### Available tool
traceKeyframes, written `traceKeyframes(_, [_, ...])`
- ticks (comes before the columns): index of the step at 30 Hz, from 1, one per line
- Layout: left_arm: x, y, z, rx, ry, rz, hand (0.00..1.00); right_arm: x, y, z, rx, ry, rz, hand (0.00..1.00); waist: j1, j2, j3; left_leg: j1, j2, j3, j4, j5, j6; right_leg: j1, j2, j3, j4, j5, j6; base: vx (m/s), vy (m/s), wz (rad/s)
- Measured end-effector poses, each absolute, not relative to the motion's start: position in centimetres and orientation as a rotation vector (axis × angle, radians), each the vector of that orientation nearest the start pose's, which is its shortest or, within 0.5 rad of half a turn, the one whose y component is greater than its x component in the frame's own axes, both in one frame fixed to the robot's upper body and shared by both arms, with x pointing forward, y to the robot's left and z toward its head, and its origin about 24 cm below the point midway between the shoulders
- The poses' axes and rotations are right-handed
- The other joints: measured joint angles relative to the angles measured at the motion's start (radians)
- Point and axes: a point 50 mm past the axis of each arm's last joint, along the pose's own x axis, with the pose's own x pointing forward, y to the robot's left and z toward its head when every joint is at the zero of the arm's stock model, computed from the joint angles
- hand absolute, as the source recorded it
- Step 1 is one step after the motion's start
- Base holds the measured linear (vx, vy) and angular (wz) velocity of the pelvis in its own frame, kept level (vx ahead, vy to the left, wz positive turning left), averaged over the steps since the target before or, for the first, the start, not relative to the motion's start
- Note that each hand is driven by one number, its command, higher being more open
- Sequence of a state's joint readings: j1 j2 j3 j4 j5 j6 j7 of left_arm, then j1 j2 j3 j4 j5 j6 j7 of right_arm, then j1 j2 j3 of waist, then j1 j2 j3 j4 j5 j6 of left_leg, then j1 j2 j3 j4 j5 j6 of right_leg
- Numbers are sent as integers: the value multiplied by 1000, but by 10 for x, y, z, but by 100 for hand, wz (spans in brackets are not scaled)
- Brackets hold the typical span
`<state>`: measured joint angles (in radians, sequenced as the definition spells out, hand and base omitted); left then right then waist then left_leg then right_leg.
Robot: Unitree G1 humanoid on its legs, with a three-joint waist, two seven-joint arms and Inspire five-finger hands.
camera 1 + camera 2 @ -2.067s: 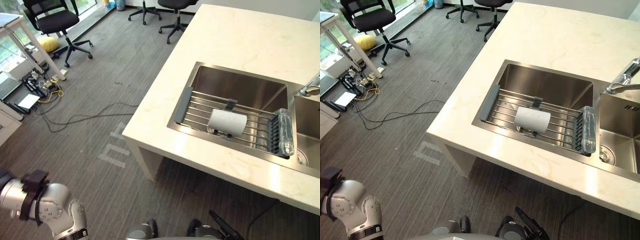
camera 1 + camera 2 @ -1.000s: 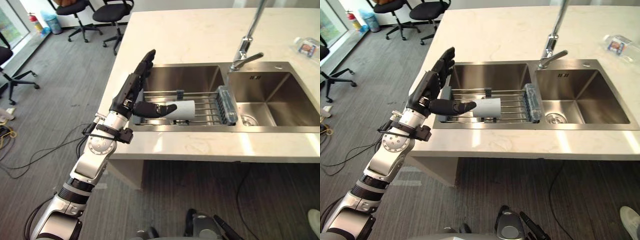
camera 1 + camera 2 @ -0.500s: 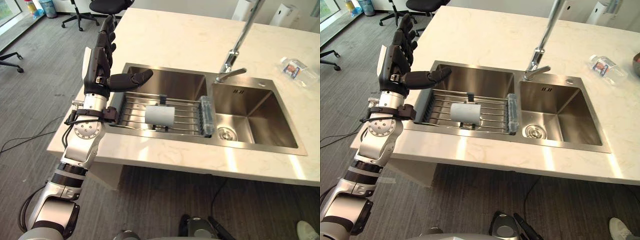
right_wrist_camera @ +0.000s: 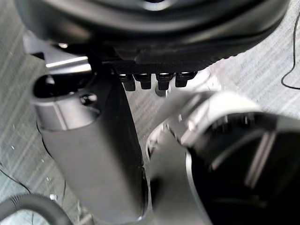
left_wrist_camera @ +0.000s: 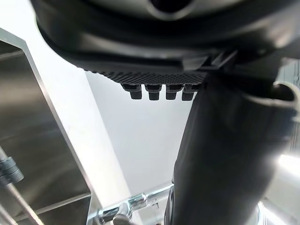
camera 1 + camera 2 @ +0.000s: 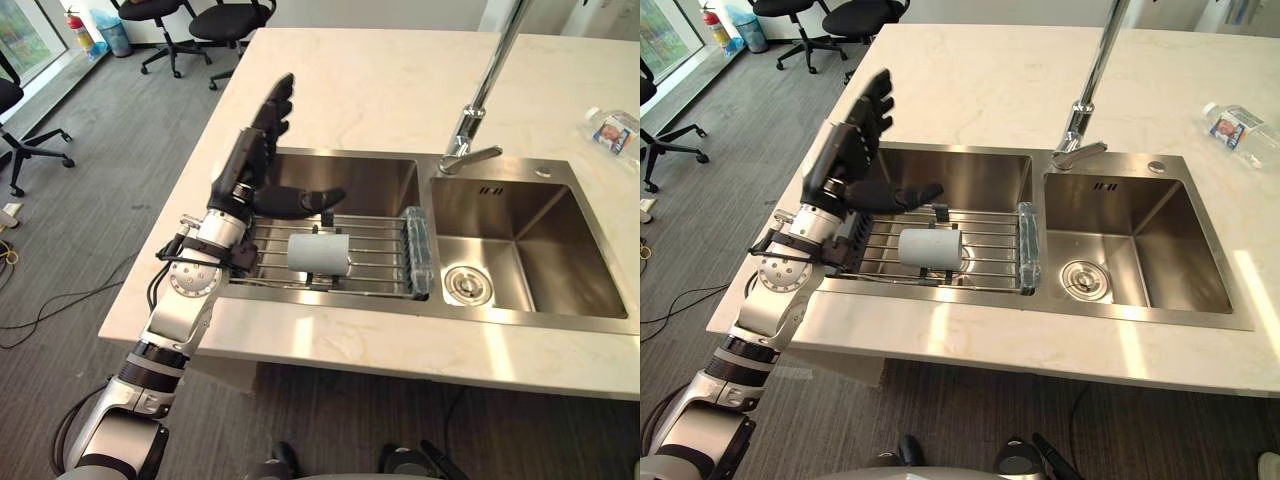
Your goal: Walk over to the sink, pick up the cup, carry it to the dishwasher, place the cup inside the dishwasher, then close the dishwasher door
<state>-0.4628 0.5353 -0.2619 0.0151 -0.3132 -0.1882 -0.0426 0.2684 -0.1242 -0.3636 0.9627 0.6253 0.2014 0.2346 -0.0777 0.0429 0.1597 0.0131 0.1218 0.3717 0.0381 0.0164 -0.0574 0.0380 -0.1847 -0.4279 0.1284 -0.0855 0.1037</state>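
Pale grey-white cylindrical cup, plain and smooth, lies on its side on the steel wire rack across the left basin of the stainless double sink set in the cream stone tabletop, open end not discernible. Left hand hangs raised over that basin's left edge, fingers straight and released, thumb stretched out above the rack just behind the cup, apart from it. Right hand shows over grey carpet floor, fingers relaxed, holding nothing.
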Motion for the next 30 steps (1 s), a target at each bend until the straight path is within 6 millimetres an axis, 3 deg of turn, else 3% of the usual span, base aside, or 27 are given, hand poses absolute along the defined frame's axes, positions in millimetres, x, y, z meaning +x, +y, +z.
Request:
traceKeyframes(9, [311,156,167,455,-417,-431,100,20,-235,-161,744,1039,-595,100,-16,19,-11,3,2,-8,-40,35,-8,41,45,-11,-127,78,-14,-35,-7,-2])
traceKeyframes(14, [310,160,148,624,-355,-460,100,14,-243,-160,718,1024,-628,100,-17,48,-17,12,-1,-16,-79,56,-7,62,61,-19,-200,128,-18,-88,5,2])
traceKeyframes(22, [305,162,146,768,-412,-436,100,10,-239,-161,745,1004,-631,100,-18,51,-18,17,-8,-19,-101,60,-4,62,60,-21,-218,139,-10,-34,4,1])
traceKeyframes(30, [309,168,136,788,-378,-401,100,18,-237,-162,759,983,-629,100,-22,52,-19,18,-19,-19,-106,60,-3,60,56,-20,-214,141,-7,27,0,-1])
